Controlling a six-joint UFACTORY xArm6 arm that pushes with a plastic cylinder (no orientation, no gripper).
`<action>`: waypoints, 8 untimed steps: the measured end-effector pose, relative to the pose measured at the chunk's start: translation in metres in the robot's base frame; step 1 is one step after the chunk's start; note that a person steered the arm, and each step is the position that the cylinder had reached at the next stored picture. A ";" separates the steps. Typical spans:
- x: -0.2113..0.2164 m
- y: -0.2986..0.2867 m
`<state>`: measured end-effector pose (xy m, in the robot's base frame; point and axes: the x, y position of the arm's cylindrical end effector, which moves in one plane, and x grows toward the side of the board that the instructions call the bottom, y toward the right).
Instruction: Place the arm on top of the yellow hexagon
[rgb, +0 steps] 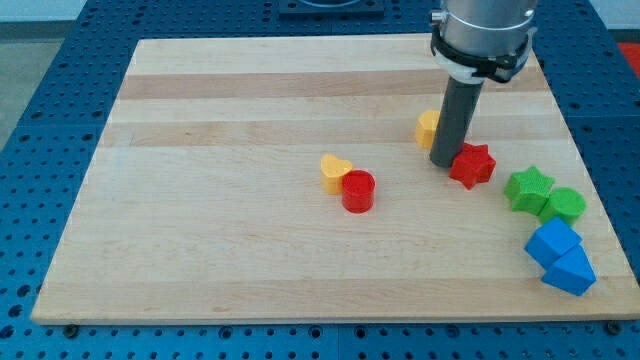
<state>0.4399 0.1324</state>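
Note:
The yellow hexagon (427, 128) lies right of the board's middle, its right part hidden behind my rod. My tip (445, 163) rests on the board just below and to the right of the hexagon, close beside it. The red star (472, 165) sits right against the tip on its right side.
A yellow heart (335, 172) touches a red cylinder (358, 191) near the board's middle. A green star (528, 188) and a green cylinder (566, 205) sit at the right edge, with a blue block (552, 242) and a blue triangle (570, 271) below them. The wooden board (220, 200) lies on a blue pegboard.

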 end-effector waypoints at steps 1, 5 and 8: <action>0.008 -0.004; 0.001 -0.052; -0.078 -0.054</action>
<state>0.3618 0.0789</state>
